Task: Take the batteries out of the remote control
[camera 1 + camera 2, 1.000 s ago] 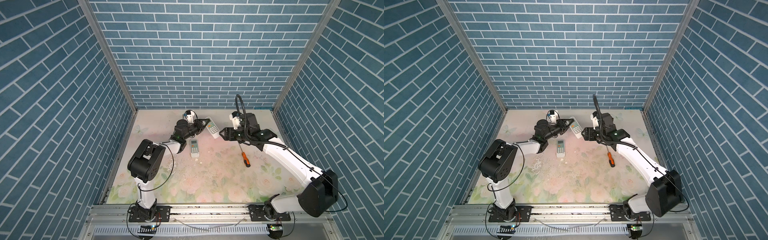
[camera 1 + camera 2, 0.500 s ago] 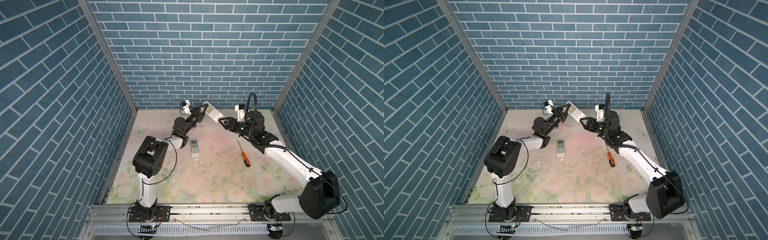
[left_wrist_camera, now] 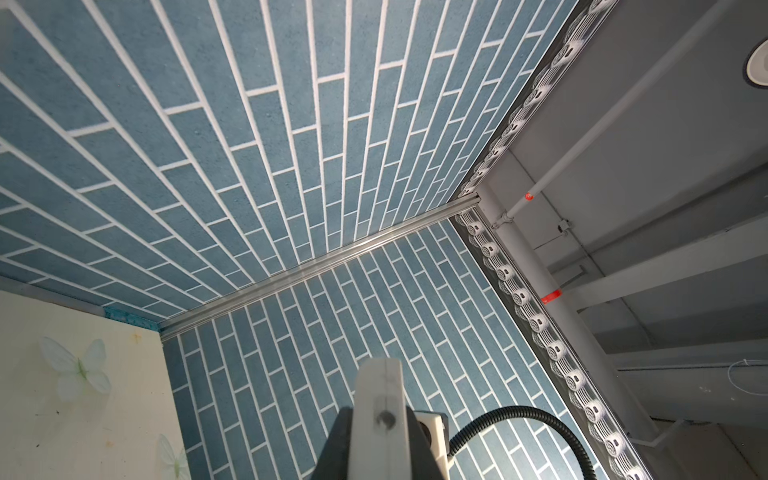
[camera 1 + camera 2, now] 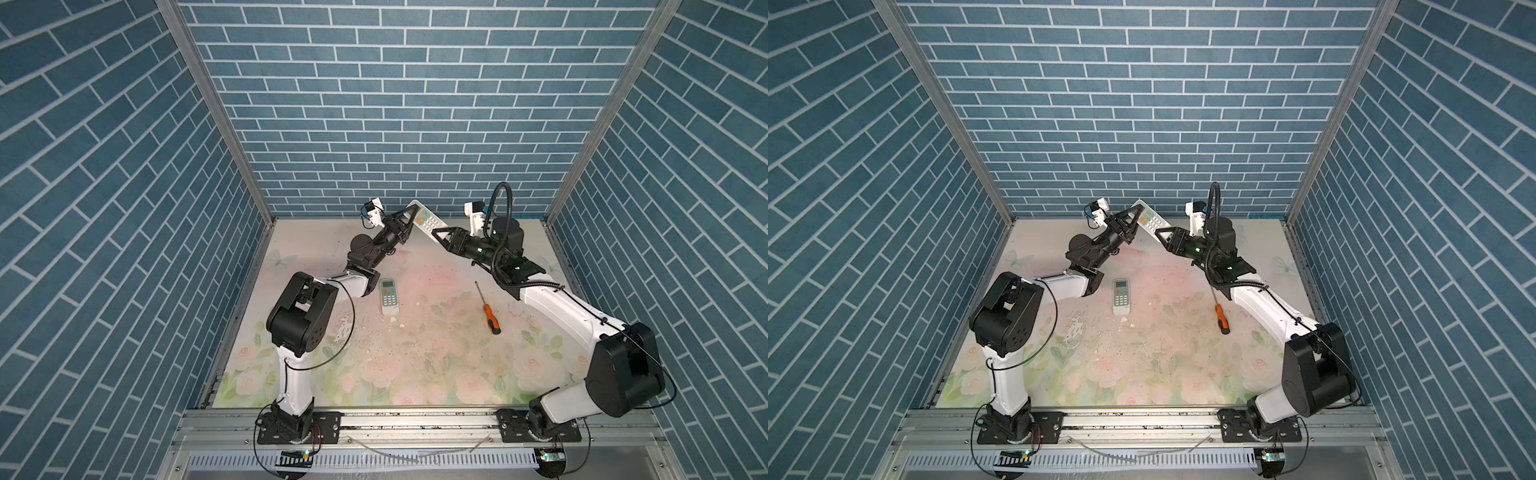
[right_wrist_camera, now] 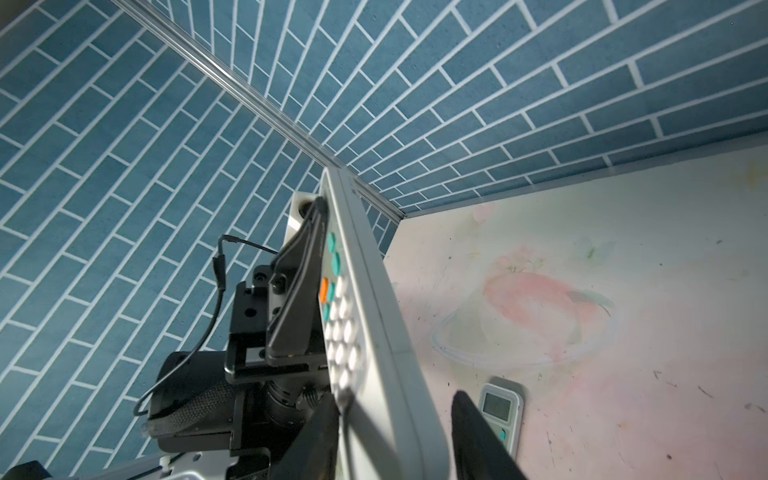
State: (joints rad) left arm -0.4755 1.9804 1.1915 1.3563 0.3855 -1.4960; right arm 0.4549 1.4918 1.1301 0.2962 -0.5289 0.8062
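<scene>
A white remote control [image 4: 424, 217] [image 4: 1149, 219] is held up in the air near the back wall, keypad facing up in both top views. My left gripper [image 4: 409, 217] [image 3: 380, 432] is shut on its upper half; the remote's end [image 3: 380, 399] sticks out between the dark fingers. My right gripper [image 4: 441, 235] [image 5: 399, 432] straddles the lower end. One finger [image 5: 322, 432] touches the button face, while the other finger [image 5: 478, 436] stands a little off the remote's back. The batteries are hidden.
A second white remote [image 4: 389, 296] [image 4: 1121, 296] [image 5: 500, 409] lies face up on the floral mat left of centre. An orange-and-black screwdriver [image 4: 490, 318] [image 4: 1221, 321] lies to the right, under my right arm. The brick back wall is close behind both grippers.
The left gripper has lifted the remote up and back toward the wall. The right gripper has risen with it, and its jaws have narrowed around the remote's lower end.
</scene>
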